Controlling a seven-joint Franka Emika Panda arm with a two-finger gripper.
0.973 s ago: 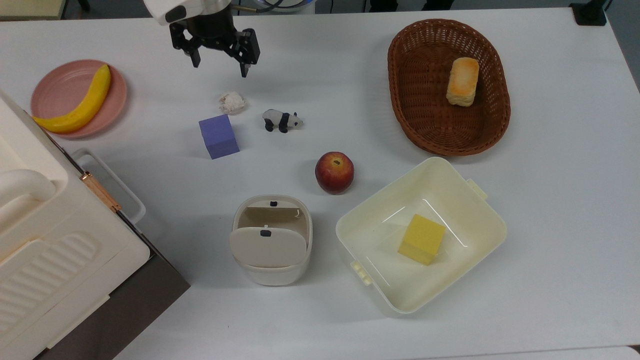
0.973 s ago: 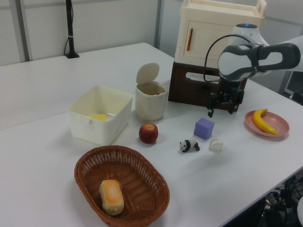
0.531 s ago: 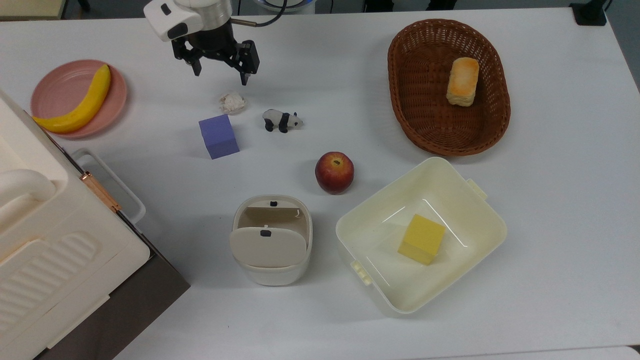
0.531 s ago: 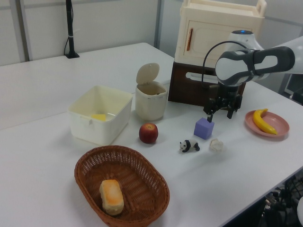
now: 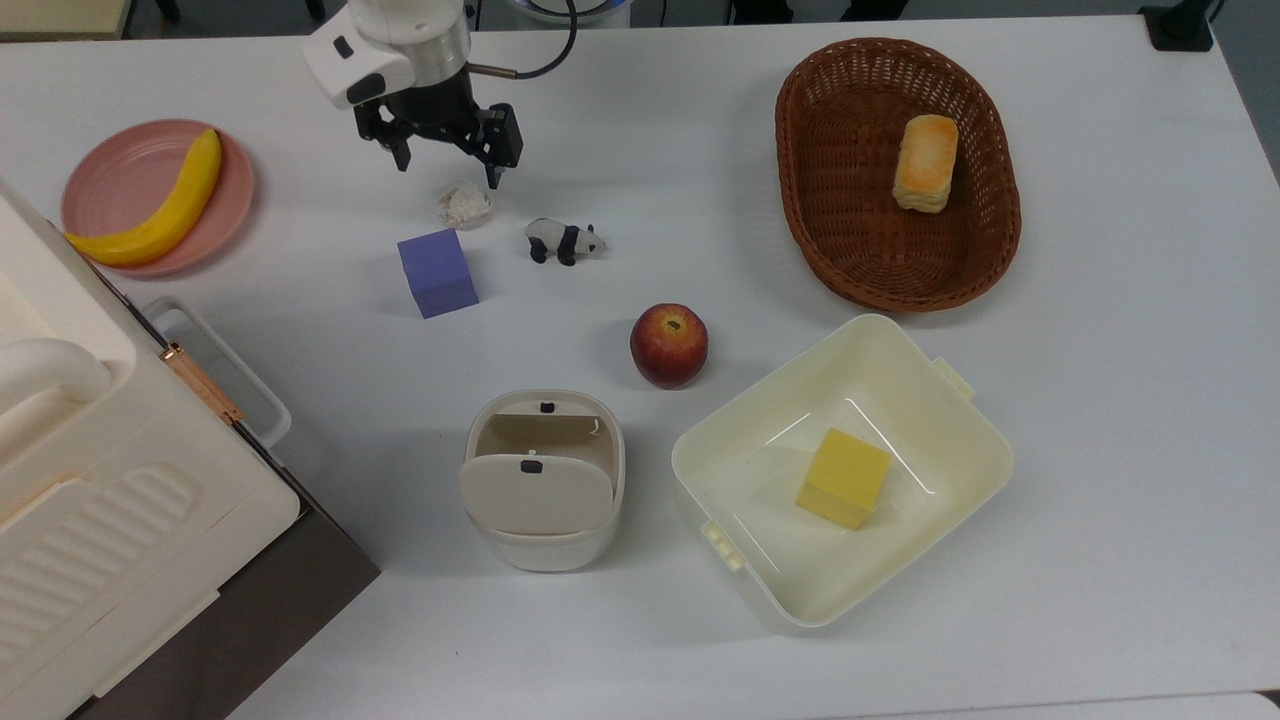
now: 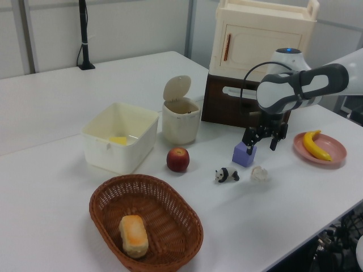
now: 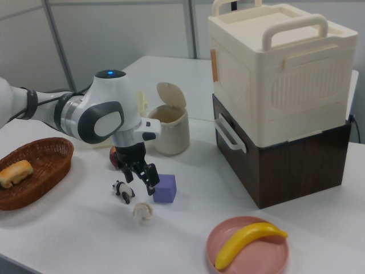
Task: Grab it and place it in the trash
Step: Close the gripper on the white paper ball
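Lower now, the open-fingered gripper hangs just above the paper wad; the right view shows bare table around the wad.

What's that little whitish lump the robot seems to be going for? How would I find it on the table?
Start at the black gripper, open above the white table. Just beneath it lies the small crumpled off-white paper wad, with a purple cube and a black-and-white panda figurine close by. Unlike them, it is lumpy, shapeless and plain pale, and smaller than the cube.
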